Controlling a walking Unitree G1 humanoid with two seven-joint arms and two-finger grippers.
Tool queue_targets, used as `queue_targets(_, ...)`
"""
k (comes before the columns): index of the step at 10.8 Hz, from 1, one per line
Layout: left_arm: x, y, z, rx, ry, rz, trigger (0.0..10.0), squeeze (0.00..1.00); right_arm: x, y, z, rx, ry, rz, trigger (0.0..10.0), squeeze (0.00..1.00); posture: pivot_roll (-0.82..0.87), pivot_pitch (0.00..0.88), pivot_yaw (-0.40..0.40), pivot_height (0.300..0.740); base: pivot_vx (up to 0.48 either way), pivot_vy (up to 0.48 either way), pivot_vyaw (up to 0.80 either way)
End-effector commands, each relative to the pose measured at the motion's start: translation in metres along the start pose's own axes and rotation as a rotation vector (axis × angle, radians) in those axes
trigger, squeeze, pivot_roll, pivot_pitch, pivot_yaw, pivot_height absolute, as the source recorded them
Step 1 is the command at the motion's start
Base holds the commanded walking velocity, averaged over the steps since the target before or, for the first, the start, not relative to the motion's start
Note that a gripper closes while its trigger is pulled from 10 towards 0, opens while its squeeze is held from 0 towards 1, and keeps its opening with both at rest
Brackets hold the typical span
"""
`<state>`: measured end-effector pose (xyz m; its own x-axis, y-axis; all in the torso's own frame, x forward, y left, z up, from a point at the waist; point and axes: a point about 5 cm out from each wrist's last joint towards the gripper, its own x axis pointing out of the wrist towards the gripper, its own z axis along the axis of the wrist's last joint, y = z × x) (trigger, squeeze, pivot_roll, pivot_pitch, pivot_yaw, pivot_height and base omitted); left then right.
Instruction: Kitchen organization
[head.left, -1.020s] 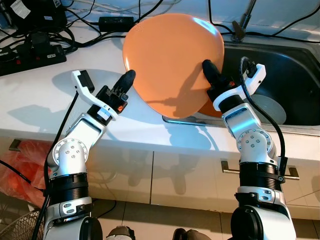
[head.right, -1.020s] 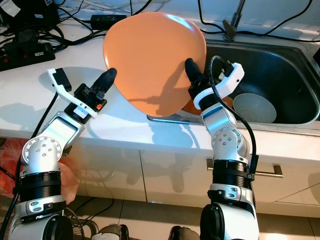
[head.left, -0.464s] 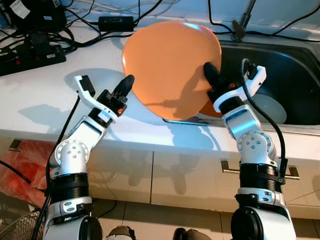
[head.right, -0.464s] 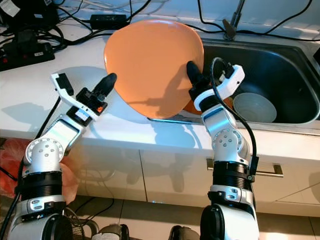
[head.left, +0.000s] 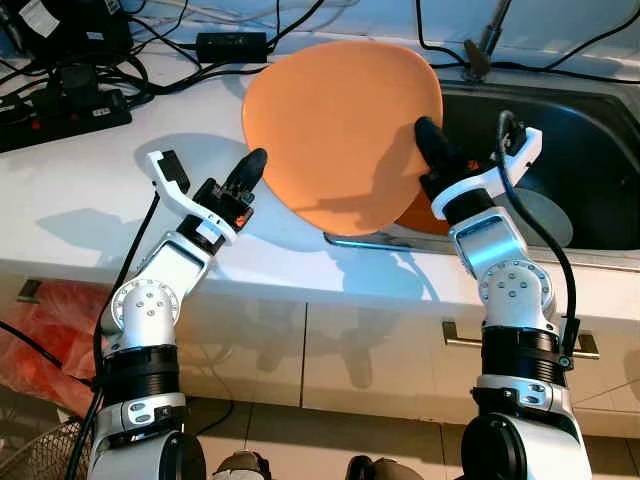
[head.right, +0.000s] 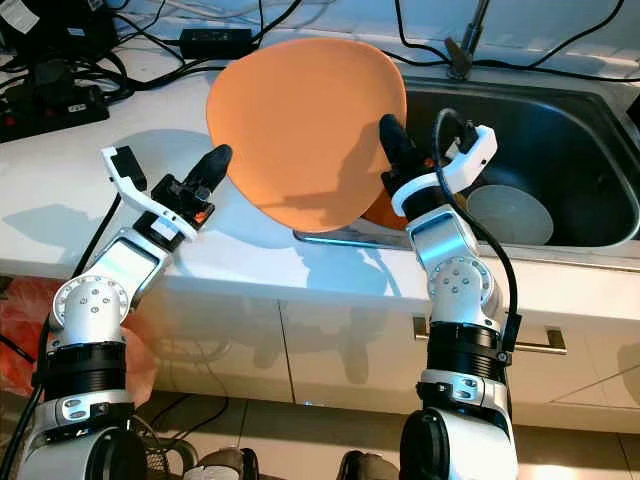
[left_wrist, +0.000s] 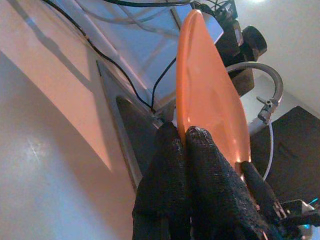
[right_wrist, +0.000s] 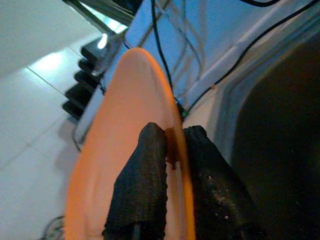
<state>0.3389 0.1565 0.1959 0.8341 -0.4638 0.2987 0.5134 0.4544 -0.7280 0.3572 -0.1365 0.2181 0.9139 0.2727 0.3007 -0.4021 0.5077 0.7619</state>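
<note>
A large orange plate (head.left: 340, 130) is held tilted on edge above the white counter (head.left: 80, 200), beside the sink (head.left: 590, 140). My right gripper (head.left: 428, 140) is shut on the plate's right rim; in the right wrist view its fingers (right_wrist: 145, 165) clamp both sides of the rim. My left gripper (head.left: 255, 160) is shut, and its tip is at the plate's left edge. In the left wrist view its two fingers (left_wrist: 210, 165) pinch the plate's rim between them.
A pale bowl (head.right: 508, 215) lies in the steel sink, with another orange dish (head.left: 420, 215) under the held plate. A black power strip (head.left: 60, 110) and cables crowd the back left of the counter. The tap (head.left: 488, 40) stands behind the sink.
My right gripper has shifted a little to the right with the plate, which now leans flatter towards the camera. The left gripper has dropped slightly and stays at the plate's left edge.
</note>
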Motion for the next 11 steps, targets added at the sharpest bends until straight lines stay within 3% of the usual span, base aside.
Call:
queue_targets(1,0.0084,-0.0194,-0.0018,0.041,0.019,-0.101,10.0,0.0,-0.0006,-0.0025,-0.0015,0.005,0.01,-0.041,0.0,0.0,0.05,0.122,-0.008,0.74,0.0,0.0,0.0)
queue_targets(3,0.0081,-0.018,-0.0028,0.033,0.022,-0.098,10.0,0.0,-0.0007,-0.0025,-0.0018,0.023,0.006,-0.04,0.0,0.0,0.05,0.122,-0.007,0.74,0.0,0.0,0.0)
queue_targets(4,0.0077,-0.0179,-0.0035,0.028,0.024,-0.102,0.0,0.0,-0.001,-0.0027,-0.0017,0.03,0.005,-0.041,0.0,0.0,0.05,0.121,-0.007,0.74,0.0,0.0,0.0)
queue_targets(5,0.0076,-0.0184,-0.0042,0.03,0.028,-0.109,0.0,0.0,-0.001,-0.0024,-0.0017,0.033,0.004,-0.039,0.0,0.0,0.05,0.119,-0.006,0.74,0.0,0.0,0.0)
queue_targets(6,0.0075,-0.0186,-0.0054,0.039,0.037,-0.113,10.0,0.0,-0.001,-0.0023,-0.0016,0.042,0.002,-0.039,0.0,0.0,0.05,0.118,-0.006,0.74,0.0,0.0,0.0)
queue_targets(11,0.0082,-0.0176,-0.0108,0.11,0.06,-0.102,10.0,0.0,-0.0005,-0.0026,-0.0013,0.045,0.004,-0.041,0.0,0.0,0.05,0.113,-0.007,0.74,0.0,0.0,0.0)
